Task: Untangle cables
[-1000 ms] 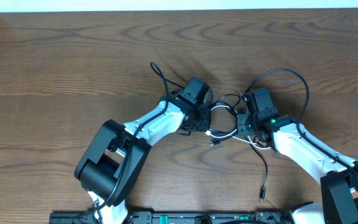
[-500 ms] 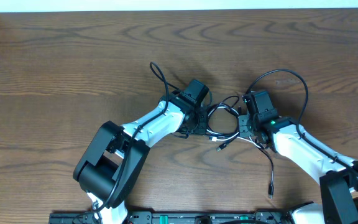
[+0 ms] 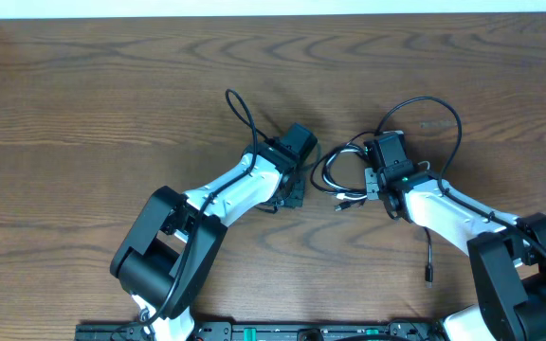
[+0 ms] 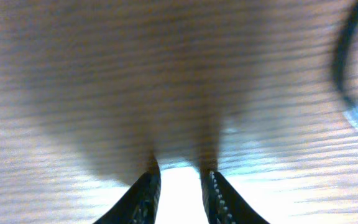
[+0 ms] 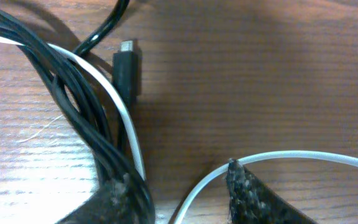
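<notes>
**Tangle sits at the right pincer**

The thin black cord point(image 5: 73, 93) and the thin white cord point(image 5: 128, 121) lie looped together on the brown wood-grain counter point(image 3: 112, 76). Their strands run up and away from the right pincer point(image 5: 178, 177), whose jaws stand part open around them with nothing clamped. The left pincer point(image 4: 180, 180), narrowly parted and empty, rests apart to the left, so the right arm is nearer.
</notes>
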{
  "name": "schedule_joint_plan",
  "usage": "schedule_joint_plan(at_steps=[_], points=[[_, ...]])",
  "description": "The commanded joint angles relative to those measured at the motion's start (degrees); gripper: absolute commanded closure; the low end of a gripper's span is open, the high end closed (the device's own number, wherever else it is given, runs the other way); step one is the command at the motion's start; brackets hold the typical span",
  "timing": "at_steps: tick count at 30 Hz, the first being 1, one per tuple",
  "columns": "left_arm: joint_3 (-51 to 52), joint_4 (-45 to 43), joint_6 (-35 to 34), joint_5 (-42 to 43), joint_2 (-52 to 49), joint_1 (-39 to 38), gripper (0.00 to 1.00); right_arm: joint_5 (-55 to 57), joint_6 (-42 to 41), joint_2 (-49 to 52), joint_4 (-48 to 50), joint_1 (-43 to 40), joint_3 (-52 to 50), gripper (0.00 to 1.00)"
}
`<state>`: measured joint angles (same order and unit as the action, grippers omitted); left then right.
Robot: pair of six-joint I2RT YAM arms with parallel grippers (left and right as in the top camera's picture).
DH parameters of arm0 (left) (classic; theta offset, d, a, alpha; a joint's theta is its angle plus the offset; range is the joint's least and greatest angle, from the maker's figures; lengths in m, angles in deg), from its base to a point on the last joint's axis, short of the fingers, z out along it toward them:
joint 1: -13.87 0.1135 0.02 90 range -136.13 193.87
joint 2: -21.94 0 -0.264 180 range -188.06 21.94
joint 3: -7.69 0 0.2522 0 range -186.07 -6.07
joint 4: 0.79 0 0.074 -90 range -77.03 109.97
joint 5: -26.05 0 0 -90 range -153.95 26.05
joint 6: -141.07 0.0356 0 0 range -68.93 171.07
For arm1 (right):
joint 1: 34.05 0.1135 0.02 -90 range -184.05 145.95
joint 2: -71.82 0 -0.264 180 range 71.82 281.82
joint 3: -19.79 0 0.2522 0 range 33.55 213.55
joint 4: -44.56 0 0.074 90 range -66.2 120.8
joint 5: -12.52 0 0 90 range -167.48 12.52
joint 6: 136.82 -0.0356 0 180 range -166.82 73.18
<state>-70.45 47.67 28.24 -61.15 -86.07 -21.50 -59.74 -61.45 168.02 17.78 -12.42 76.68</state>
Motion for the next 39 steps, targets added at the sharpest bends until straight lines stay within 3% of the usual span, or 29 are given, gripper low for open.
schedule_joint_plan(at_steps=[1, 6, 11, 15, 17, 22, 29, 39], points=[[1.9, 4.2, 3.4, -5.0, -3.6, 0.3, 0.69, -0.1, 0.6, 3.5, -2.6, -0.3, -2.8, 0.65], [-2.8, 9.9, 3.8, -4.3, 0.1, 0.3, 0.65, -5.1, 0.6, -0.9, -2.4, -0.3, -2.1, 0.69], [-4.3, 7.1, 3.7, 3.0, 5.8, 0.3, 0.59, -7.9, 0.6, -5.1, -1.9, -0.3, -2.1, 0.71], [-4.3, 3.4, 3.7, 8.7, 7.7, 0.3, 0.57, -10.6, 0.6, -9.7, -1.8, -0.5, -1.9, 0.65], [-4.3, 1.6, 3.7, 10.3, 7.3, 0.3, 0.55, -14.7, 0.6, -14.6, -2.6, -1.4, -1.9, 0.57], [-4.3, 0.1, 3.7, 12.5, 5.9, 0.2, 0.55, -15.2, 0.6, -19.5, -5.7, -2.9, -1.9, 0.55], [-4.2, -1.4, 3.7, 13.1, 4.1, 0.1, 0.56, -15.3, 0.6, -16.2, -9.1, -2.9, -2.0, 0.56], [-4.1, -2.0, 3.7, 13.1, 1.8, -1.6, 0.56, -13.6, 0.6, -6.0, -4.5, -2.9, -2.0, 0.61]])
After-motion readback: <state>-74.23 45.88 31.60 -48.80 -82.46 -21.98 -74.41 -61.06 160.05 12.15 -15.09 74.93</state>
